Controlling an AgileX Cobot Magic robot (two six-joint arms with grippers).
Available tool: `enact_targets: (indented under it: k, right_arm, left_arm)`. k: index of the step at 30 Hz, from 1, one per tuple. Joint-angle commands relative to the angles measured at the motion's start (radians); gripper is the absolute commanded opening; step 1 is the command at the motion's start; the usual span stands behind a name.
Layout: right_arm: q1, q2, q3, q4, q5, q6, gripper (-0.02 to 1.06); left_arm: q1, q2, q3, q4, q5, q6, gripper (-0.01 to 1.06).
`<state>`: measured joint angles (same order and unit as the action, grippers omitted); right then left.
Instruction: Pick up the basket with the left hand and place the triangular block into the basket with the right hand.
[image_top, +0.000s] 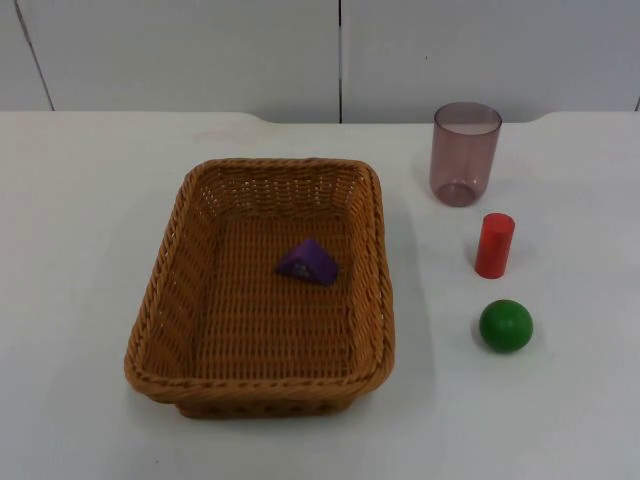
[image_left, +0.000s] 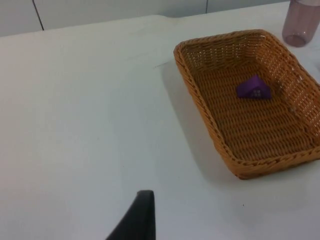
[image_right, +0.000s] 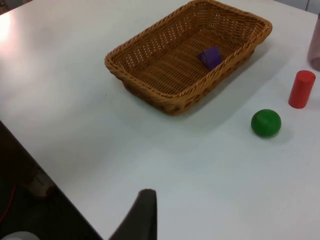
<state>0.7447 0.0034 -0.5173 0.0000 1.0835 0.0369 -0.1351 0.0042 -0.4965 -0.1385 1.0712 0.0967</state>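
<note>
A brown wicker basket rests flat on the white table, left of centre. A purple triangular block lies inside it on the woven floor, towards the far right part. In the left wrist view, the basket with the block lies well ahead of my left gripper, which hangs over bare table and holds nothing. My right gripper hangs near the table's front edge, far from the basket and the block.
To the basket's right stand a translucent purple cup, an upright red cylinder and a green ball in a row. The table's edge drops to dark floor close to the right gripper.
</note>
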Motion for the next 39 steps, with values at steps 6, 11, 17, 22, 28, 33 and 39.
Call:
enact_targets:
  k: [6, 11, 17, 22, 28, 33, 39]
  right_arm:
    - [-0.003, -0.003, 0.003, 0.0, -0.006, -0.001, 1.05]
    - [-0.003, -0.003, 0.003, 0.0, -0.006, -0.001, 1.05]
    - [-0.003, -0.003, 0.003, 0.0, -0.006, -0.002, 1.05]
    - [-0.003, -0.003, 0.003, 0.0, -0.006, -0.002, 1.05]
    - [-0.003, -0.003, 0.001, 0.0, -0.008, -0.002, 1.05]
    - [-0.072, -0.003, 0.001, 0.0, -0.008, -0.002, 1.05]
    - [-0.3, -0.003, 0.001, 0.0, -0.008, -0.002, 1.05]
  left_arm:
    - [-0.004, -0.004, 0.003, 0.001, 0.003, -0.009, 1.05]
    - [-0.004, -0.004, 0.003, 0.025, 0.003, -0.036, 1.05]
    - [-0.004, -0.004, 0.003, 0.053, 0.003, -0.053, 1.05]
    - [-0.004, -0.004, 0.003, 0.053, 0.003, -0.053, 1.05]
    - [-0.004, -0.004, 0.003, 0.051, 0.003, -0.053, 1.05]
    - [-0.004, -0.004, 0.003, 0.048, 0.003, -0.053, 1.05]
    - [-0.004, -0.004, 0.003, 0.048, 0.003, -0.053, 1.05]
